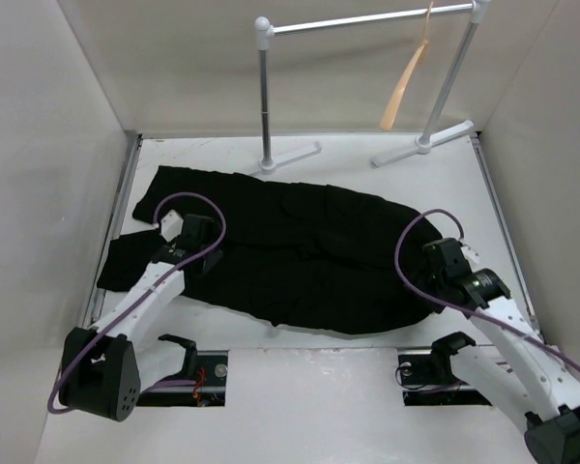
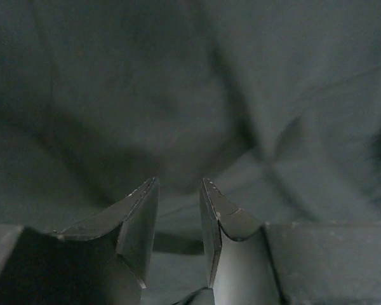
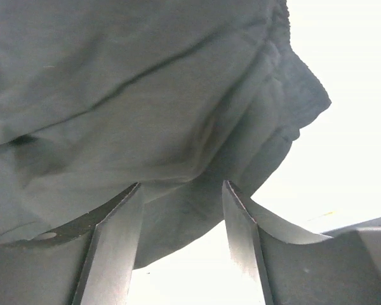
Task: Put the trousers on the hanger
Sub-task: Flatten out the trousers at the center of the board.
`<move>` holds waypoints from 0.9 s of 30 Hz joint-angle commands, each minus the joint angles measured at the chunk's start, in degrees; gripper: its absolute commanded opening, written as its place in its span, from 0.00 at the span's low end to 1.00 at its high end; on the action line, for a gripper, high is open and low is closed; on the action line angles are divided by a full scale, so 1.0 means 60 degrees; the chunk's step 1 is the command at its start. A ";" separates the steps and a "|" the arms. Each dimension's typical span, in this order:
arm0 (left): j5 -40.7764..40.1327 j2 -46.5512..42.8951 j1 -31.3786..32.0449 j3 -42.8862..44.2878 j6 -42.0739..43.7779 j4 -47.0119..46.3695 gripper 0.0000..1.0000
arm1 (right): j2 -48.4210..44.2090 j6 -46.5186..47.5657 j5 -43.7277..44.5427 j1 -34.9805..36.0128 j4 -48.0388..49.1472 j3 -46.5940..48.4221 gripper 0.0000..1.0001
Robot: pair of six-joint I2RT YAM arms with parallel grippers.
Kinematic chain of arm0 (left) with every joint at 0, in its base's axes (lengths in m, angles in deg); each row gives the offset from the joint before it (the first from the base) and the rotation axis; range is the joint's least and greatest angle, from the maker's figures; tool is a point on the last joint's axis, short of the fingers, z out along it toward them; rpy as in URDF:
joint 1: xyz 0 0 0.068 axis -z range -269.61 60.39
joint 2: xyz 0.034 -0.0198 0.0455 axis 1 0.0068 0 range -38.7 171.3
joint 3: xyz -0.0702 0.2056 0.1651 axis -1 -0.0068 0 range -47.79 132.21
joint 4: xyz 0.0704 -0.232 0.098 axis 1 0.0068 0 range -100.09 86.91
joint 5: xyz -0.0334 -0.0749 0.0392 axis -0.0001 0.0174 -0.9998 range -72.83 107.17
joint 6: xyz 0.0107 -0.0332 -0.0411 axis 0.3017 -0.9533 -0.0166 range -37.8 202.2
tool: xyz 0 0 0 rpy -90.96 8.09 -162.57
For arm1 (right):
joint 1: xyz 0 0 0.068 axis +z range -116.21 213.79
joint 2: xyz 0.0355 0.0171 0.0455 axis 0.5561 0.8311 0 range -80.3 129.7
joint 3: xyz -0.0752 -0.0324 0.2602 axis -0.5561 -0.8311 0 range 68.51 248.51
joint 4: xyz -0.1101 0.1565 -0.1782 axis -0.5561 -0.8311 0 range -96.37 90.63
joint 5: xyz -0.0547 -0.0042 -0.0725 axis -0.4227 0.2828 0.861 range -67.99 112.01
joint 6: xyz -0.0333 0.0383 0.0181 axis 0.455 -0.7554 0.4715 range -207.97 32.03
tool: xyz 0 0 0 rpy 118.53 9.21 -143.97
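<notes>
**Operator:** While both arms sit low over the cloth, what state is each one in?

**Technician:** The left tool [image 2: 179,184] has its fingers narrowly parted with nothing between them, tips poised over a creased area of the trousers [image 1: 300,251]. The right tool [image 3: 181,185] is released, with its fingers wider apart and its tips at a gathered edge of the cloth.

**Operator:** Why those positions?

**Technician:** Probably for a two-point pickup, one tool toward each end, so the soft cloth lifts evenly.

**Operator:** Where are the task items?

**Technician:** The trousers lie flat across the middle of the bench [image 1: 300,382]. The hanger [image 1: 406,87] hangs tilted from the rail stand [image 1: 367,19] at the far edge, well apart from the trousers.

**Operator:** And the surroundings?

**Technician:** The bench is smooth and white, with pale walls [image 1: 39,145] enclosing three sides.
</notes>
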 commanded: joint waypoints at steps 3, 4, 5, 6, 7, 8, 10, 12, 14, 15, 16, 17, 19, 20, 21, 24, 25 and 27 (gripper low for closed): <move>0.0410 0.0357 -0.0021 -0.0926 -0.0502 -0.0517 0.29 | 0.1691 -0.0525 0.0247 -0.0027 0.1142 -0.0517 0.52; 0.0557 0.0430 -0.0109 -0.1116 -0.0502 -0.0619 0.29 | 0.2115 -0.0437 0.0232 -0.0289 0.1436 -0.0475 0.44; 0.0645 0.0489 -0.0153 -0.1249 -0.0502 -0.0693 0.29 | 0.2481 -0.0393 0.0276 -0.0553 0.1613 -0.0373 0.39; 0.0748 0.0547 -0.0241 -0.1410 -0.0502 -0.0694 0.29 | 0.2790 -0.0378 0.0276 -0.0671 0.1716 -0.0300 0.32; 0.0821 0.0562 -0.0387 -0.1556 -0.0502 -0.0621 0.29 | 0.2952 -0.0320 0.0262 -0.0803 0.1775 -0.0226 0.25; 0.0865 0.0504 -0.0548 -0.1746 -0.0502 -0.0562 0.29 | 0.3012 -0.0305 0.0320 -0.0848 0.1762 -0.0168 0.19; 0.1012 0.0169 -0.0928 -0.2069 -0.0502 -0.0314 0.29 | 0.2838 -0.0276 0.0378 -0.0950 0.1587 -0.0036 0.16; 0.1100 -0.0343 -0.1324 -0.2289 -0.0473 0.0153 0.29 | 0.2385 -0.0232 0.0509 -0.0951 0.1265 0.0270 0.26; 0.1071 -0.0958 -0.1617 -0.2392 -0.0415 0.0666 0.29 | 0.1930 0.0016 0.0715 -0.0907 0.0914 0.0811 0.51; 0.1042 -0.1280 -0.1735 -0.2407 -0.0386 0.0886 0.30 | 0.1798 0.0366 0.0687 -0.0907 0.0810 0.1119 0.62; 0.1042 -0.1573 -0.1866 -0.2407 -0.0356 0.1091 0.30 | 0.1695 0.0790 0.0614 -0.1067 0.0809 0.1412 0.68; 0.1085 -0.1837 -0.1955 -0.2349 -0.0327 0.1253 0.30 | 0.1651 0.1186 0.0541 -0.1257 0.0838 0.1719 0.71; 0.1129 -0.2074 -0.1985 -0.2101 -0.0298 0.1474 0.31 | 0.1839 0.1932 0.0482 -0.1928 0.1042 0.2203 0.74; 0.1158 -0.2103 -0.1883 -0.1911 -0.0297 0.1518 0.32 | 0.2073 0.2256 0.0351 -0.2367 0.1261 0.2394 0.74; 0.1217 -0.2089 -0.1723 -0.1706 -0.0283 0.1547 0.33 | 0.2365 0.2491 0.0117 -0.2850 0.1597 0.2527 0.72; 0.1349 -0.1754 -0.0773 -0.1062 -0.0297 0.1431 0.35 | 0.3623 0.2961 -0.0688 -0.4170 0.2827 0.2805 0.62; 0.1349 -0.1622 -0.0392 -0.0857 -0.0326 0.1401 0.35 | 0.4121 0.3034 -0.0749 -0.4478 0.3150 0.2923 0.62; 0.1262 -0.1460 0.0370 -0.0519 -0.0341 0.1285 0.36 | 0.5015 0.3064 -0.0793 -0.4933 0.3590 0.3128 0.64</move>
